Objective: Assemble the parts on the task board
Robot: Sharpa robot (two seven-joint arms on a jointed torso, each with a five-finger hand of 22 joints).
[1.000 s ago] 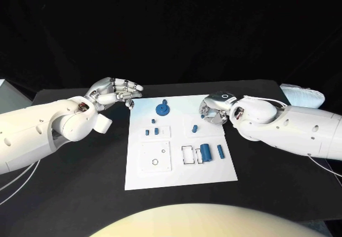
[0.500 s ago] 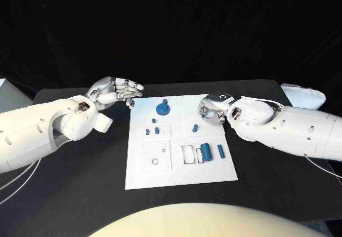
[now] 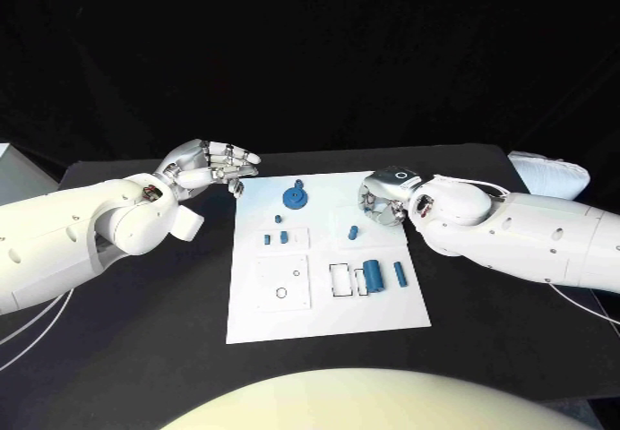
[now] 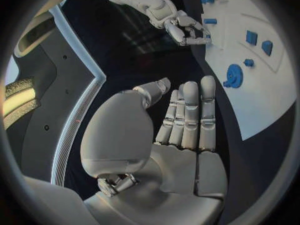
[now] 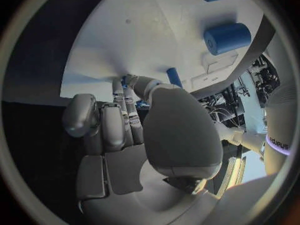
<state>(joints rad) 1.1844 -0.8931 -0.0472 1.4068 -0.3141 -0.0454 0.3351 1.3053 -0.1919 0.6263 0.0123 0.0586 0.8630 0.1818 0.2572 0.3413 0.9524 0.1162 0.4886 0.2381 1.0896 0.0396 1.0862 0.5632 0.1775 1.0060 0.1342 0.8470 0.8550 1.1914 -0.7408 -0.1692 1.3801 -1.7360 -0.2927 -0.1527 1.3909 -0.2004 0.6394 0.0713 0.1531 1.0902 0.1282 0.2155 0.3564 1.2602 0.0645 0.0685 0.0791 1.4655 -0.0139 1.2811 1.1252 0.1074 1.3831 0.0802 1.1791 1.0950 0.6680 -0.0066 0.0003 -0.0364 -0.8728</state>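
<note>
The small blue peg point(image 3: 353, 233) on the task board point(image 3: 323, 313) looks light, stiff and slippery, best pinched mid-length by the right robot hand point(image 3: 383, 204), fingers curled around another small blue part just beside it; the left robot hand point(image 3: 207, 166) hovers open.

From my head, my right hand point(image 3: 388, 202) is curled under its wrist, so I cannot tell whether its fingers point(image 5: 122, 92) touch the task board point(image 3: 388, 305) or hold anything. At my right wrist, my thumb hides part of a small blue peg point(image 5: 174, 77). The board's little parts include a blue gear and pegs.
</note>
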